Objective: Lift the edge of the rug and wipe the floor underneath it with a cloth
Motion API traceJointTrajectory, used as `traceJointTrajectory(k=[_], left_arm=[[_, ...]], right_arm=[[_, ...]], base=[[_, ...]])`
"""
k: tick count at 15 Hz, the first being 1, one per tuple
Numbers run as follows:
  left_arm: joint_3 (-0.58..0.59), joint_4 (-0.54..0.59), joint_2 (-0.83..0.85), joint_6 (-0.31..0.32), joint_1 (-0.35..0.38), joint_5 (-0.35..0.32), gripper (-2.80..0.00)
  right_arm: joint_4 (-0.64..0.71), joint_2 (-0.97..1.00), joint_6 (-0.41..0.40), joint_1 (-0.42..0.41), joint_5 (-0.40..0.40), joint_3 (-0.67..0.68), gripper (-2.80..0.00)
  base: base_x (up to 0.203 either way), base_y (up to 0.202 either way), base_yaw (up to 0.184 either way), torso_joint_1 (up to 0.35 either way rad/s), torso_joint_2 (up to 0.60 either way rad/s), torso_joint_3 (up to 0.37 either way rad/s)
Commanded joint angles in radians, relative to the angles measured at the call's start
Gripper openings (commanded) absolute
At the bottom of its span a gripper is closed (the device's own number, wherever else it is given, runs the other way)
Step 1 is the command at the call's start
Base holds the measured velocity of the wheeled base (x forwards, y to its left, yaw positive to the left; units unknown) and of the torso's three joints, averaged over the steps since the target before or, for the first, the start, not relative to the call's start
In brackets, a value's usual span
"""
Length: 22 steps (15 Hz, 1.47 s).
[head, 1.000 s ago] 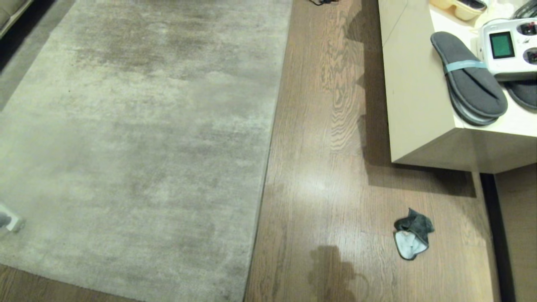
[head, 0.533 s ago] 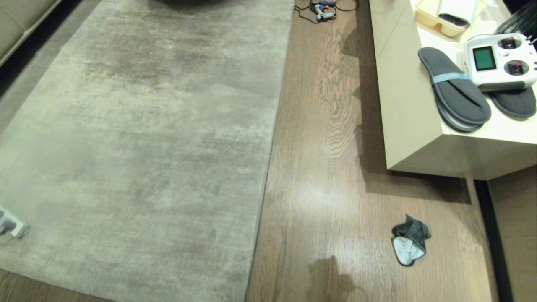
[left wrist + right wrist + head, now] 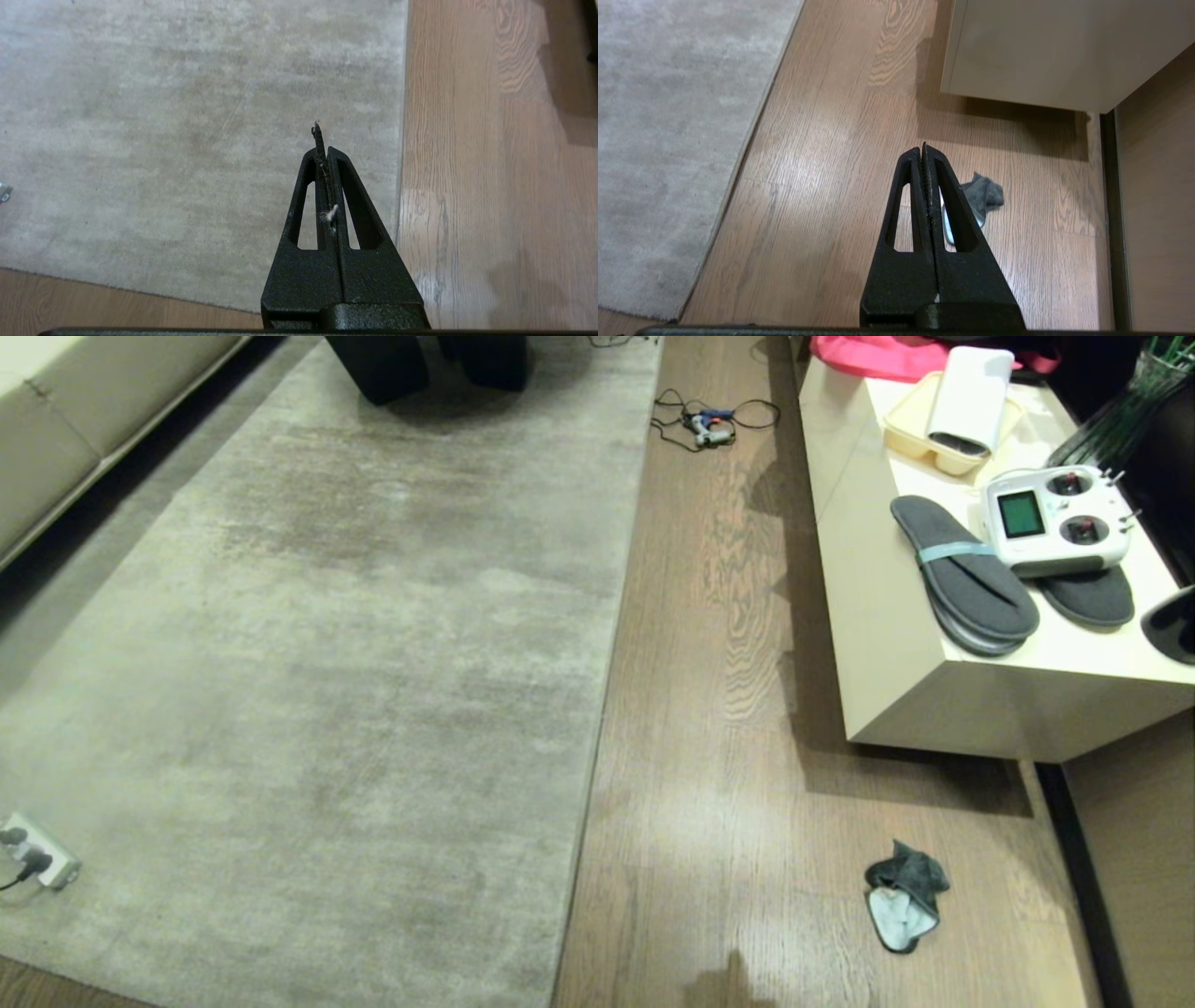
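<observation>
The view tips up as the torso moves, nothing on the ground shifts. Cloth [image 3: 904, 906] lies on the floor [image 3: 719, 728], well apart from the rug [image 3: 355, 691]. Left gripper [image 3: 323, 149] and right gripper [image 3: 923, 151] hang pinched closed, empty; pickup not begun.

Head view high, angled down, both wrist views downward, all sharing rug [image 3: 308, 653] edge, floor [image 3: 709, 728]

Rug [image 3: 327, 663]: short-pile fabric, matt, mottled. Floor [image 3: 709, 728]: wood planks, visible grain, slight sheen. Cloth [image 3: 904, 894]: soft fabric, matt, at 5 o'clock. Worktop [image 3: 868, 560]: smooth, cream, satin. Slippers [image 3: 962, 574]: felt-like grey fabric. Left end effector [image 3: 322, 154]: black textured plastic, lint-flecked.
</observation>
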Motion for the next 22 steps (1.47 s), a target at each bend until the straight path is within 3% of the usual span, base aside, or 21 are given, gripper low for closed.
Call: traceJointTrajectory(k=[1, 22], left_arm=[[0.000, -0.001, 0.001, -0.001, 0.000, 0.001, -2.80], [0.000, -0.001, 0.001, -0.002, 0.000, 0.001, -2.80]], right_arm=[[-0.001, 0.002, 0.000, 0.000, 0.000, 0.000, -2.80], [-0.001, 0.001, 0.000, 0.000, 0.000, 0.000, -2.80]], base=[[0.000, 0.000, 0.000, -0.001, 0.00, 0.202], [0.000, 0.000, 0.000, 0.004, 0.00, 0.200]])
